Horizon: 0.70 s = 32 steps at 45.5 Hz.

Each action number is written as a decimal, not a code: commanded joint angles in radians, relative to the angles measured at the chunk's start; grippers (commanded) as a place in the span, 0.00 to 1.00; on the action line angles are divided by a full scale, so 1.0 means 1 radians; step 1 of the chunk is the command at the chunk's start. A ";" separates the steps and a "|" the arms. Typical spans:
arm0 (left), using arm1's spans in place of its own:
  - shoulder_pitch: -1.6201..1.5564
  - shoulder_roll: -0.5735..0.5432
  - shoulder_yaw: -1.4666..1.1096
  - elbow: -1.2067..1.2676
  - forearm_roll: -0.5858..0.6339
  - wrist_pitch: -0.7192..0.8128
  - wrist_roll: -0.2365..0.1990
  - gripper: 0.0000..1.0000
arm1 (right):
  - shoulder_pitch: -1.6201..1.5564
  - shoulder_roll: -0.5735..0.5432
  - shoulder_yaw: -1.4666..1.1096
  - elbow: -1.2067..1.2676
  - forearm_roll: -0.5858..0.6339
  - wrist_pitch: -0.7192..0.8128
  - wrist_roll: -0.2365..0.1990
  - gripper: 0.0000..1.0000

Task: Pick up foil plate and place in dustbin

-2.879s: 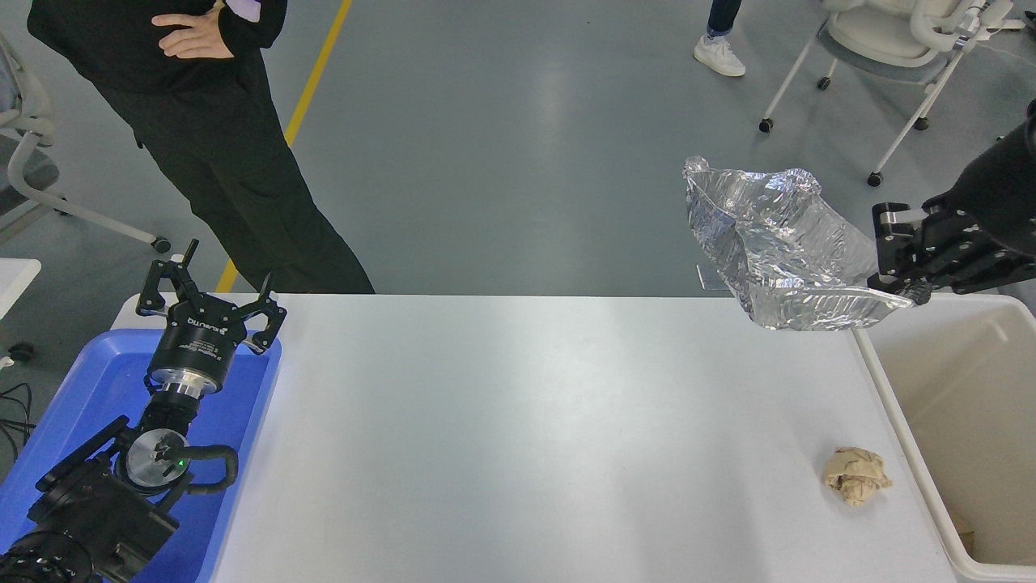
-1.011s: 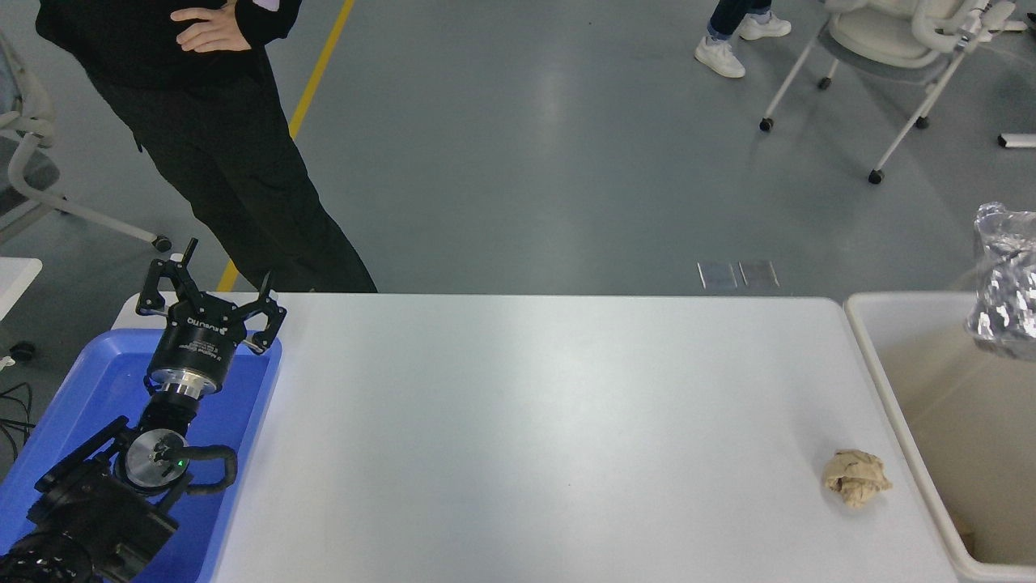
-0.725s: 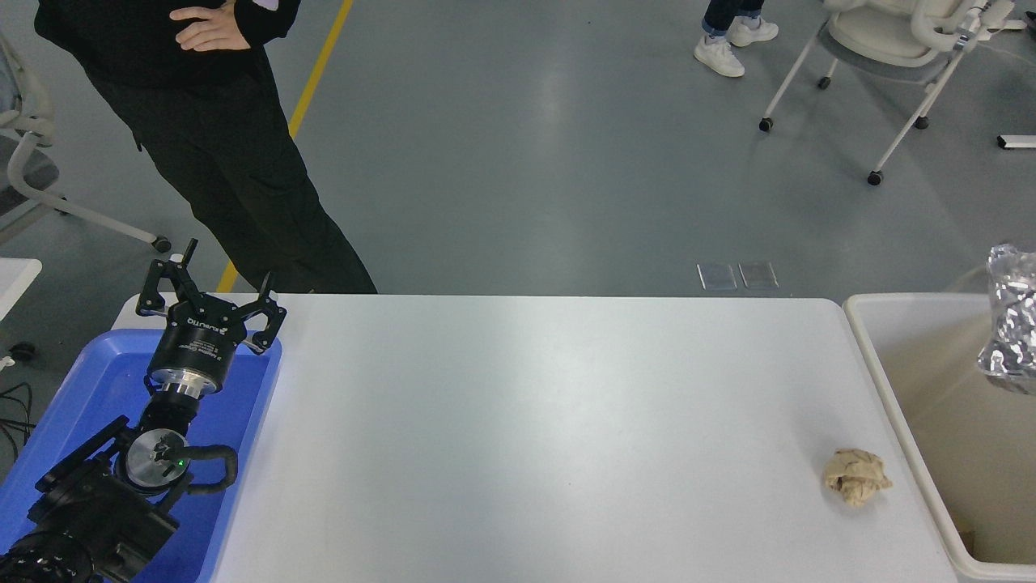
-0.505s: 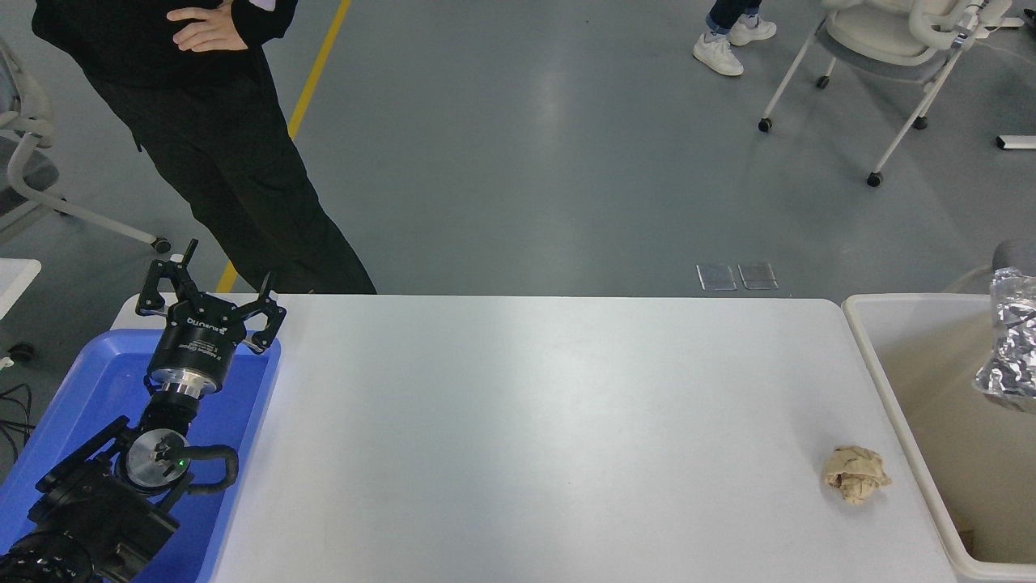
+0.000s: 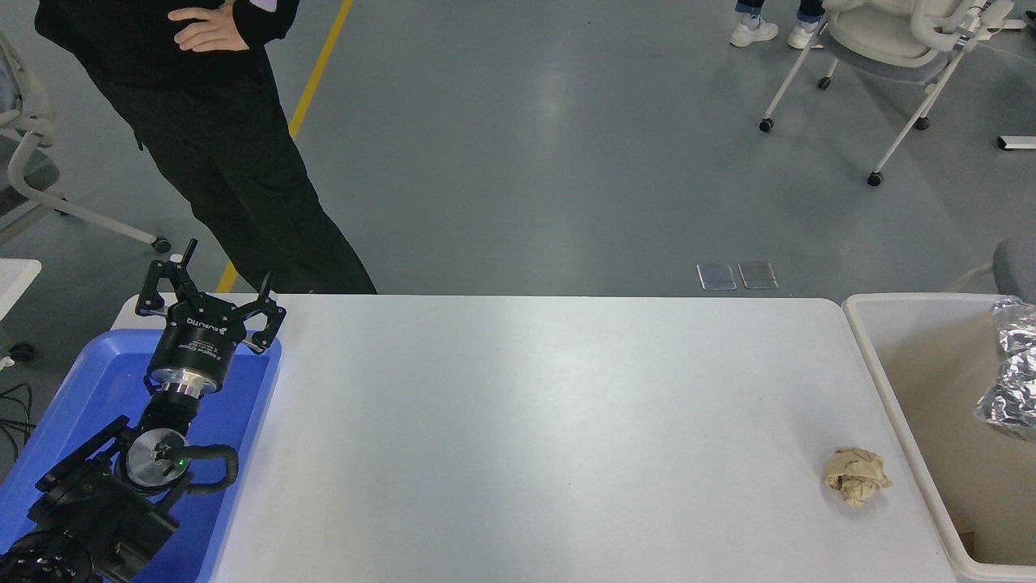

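The foil plate [image 5: 1012,368] is a crumpled shiny silver shape at the right edge of the head view, inside the opening of the dustbin [image 5: 890,380], mostly cut off by the picture edge. The dustbin is a large beige-white bin standing against the table's right end. My right gripper is out of view, so I cannot see whether it holds the plate. My left gripper [image 5: 209,300] is open and empty, parked over the blue tray at the lower left.
A small tan paper wad [image 5: 856,476] lies on the white table [image 5: 534,421] near the dustbin. A blue tray [image 5: 81,405] sits at the table's left end. A person in black [image 5: 218,146] stands at the far left side. A wheeled chair [image 5: 890,48] stands at the back right.
The foil plate has moved from above the table's right end into the dustbin and sunk lower in it. The right gripper has left the picture. The left arm has not moved.
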 commanded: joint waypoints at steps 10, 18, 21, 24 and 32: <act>0.000 0.000 0.000 0.001 0.000 0.000 0.000 1.00 | -0.020 0.014 0.037 -0.001 0.001 -0.064 0.001 0.17; 0.000 0.000 0.000 0.000 0.000 0.000 0.000 1.00 | -0.037 0.014 0.037 0.013 0.003 -0.137 0.001 0.52; 0.000 0.000 0.000 0.000 0.000 0.000 0.000 1.00 | -0.037 0.012 0.037 0.016 0.003 -0.140 0.001 0.57; 0.000 0.000 0.000 0.000 0.000 0.000 0.000 1.00 | -0.037 0.012 0.037 0.016 0.003 -0.140 0.001 0.61; 0.000 0.000 0.000 0.000 0.000 0.000 0.000 1.00 | -0.028 0.004 0.034 0.037 0.000 -0.140 0.001 0.63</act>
